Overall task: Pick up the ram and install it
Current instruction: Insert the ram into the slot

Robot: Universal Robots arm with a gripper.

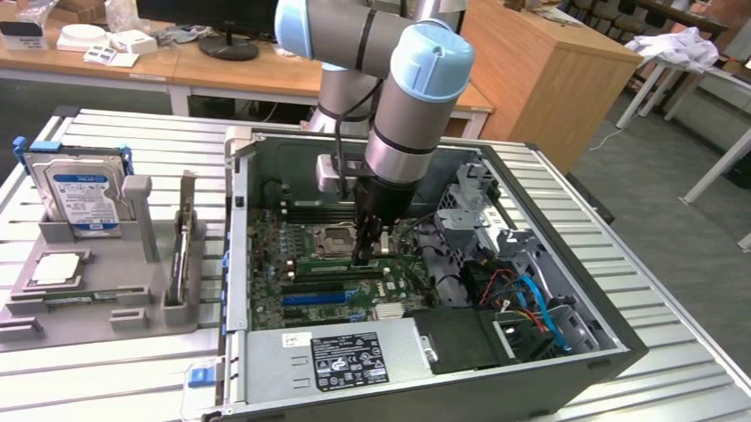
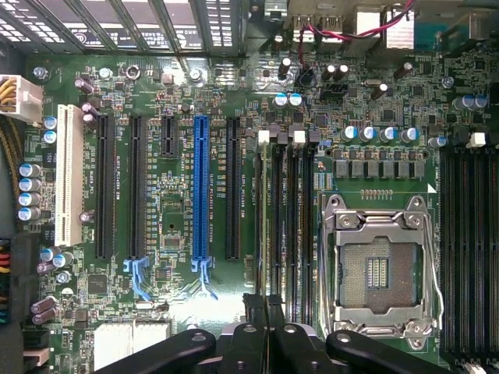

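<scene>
Power supply point(image 1: 352, 356), label up, is nearest in the exterior view, in the near corner of the open PC case point(image 1: 586, 352). The case lies on its side on the slatted metal surface point(image 1: 657, 264). Arm point(image 1: 411, 97) hangs into the case. Gripper point(image 1: 373, 253) is low over the motherboard point(image 1: 294, 290), just beside the CPU socket point(image 1: 332, 236). Ram point(image 1: 332, 261) is a green stick lying along the memory slots next to the socket, right under the gripper tips.

On the exterior view's left, a grey holder point(image 1: 105, 290) carries a hard drive point(image 1: 80, 193) standing upright and a thin board point(image 1: 185, 246) on edge. Blue and orange cables point(image 1: 528, 303) bunch on the exterior view's right of the case.

Wrist view: the two black fingers point(image 2: 251, 343) are closest, pressed together, so the jaws are narrow with no gap to speak of. They line up with the end slot of the four-slot memory bank point(image 2: 292, 218), the one farthest from the CPU socket point(image 2: 380, 265). Ram point(image 2: 266, 218) shows edge-on as a thin pale line in that slot.

Can't tell whether the jaws pinch its top edge or only touch it, nor whether it's latched. Blue expansion slot point(image 2: 201, 187) sits among black ones, with a white slot point(image 2: 69, 179) beyond. A second memory bank point(image 2: 468, 249) sits on the socket's far side.
</scene>
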